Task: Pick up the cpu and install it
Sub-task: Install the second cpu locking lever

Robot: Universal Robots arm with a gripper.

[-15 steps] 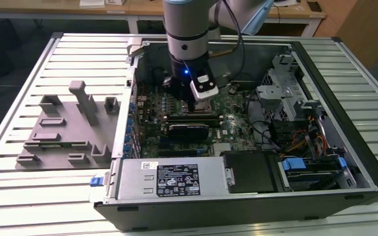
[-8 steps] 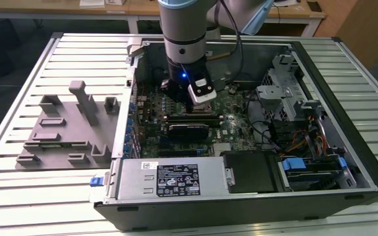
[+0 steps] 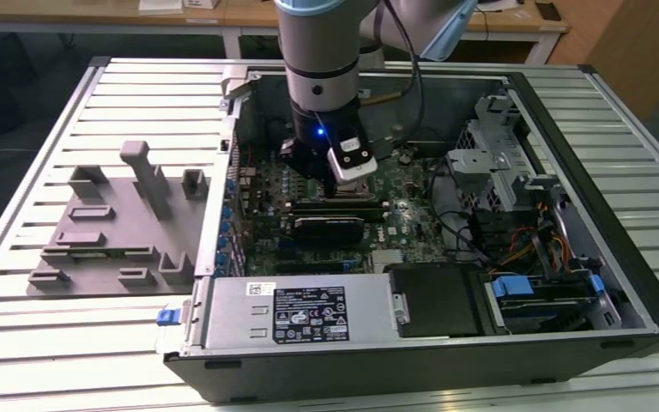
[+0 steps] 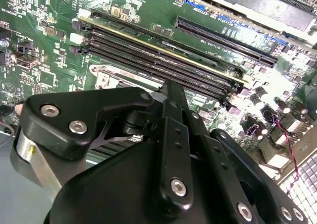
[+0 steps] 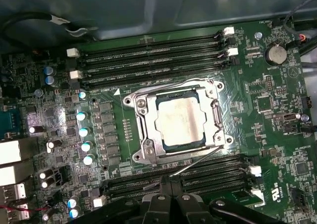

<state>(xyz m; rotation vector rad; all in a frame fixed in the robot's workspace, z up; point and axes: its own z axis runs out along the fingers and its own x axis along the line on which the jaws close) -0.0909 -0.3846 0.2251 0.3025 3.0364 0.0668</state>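
Hovering my hand (image 5: 171, 192) beside the socket frame (image 5: 177, 121), I see the cpu (image 5: 179, 119) lying flat inside it, seemingly seated for clamping; the fingers are pressed together.

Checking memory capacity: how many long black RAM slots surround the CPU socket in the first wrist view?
8 visible: four above the cpu, around, and four below it, around. The pincer housing may hide more.

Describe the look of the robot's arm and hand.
The arm is a silver-grey tube with a pale blue joint cap, a black wrist section with a small blue light, and black cables alongside. The hand is matte black linkage with silver screw heads.
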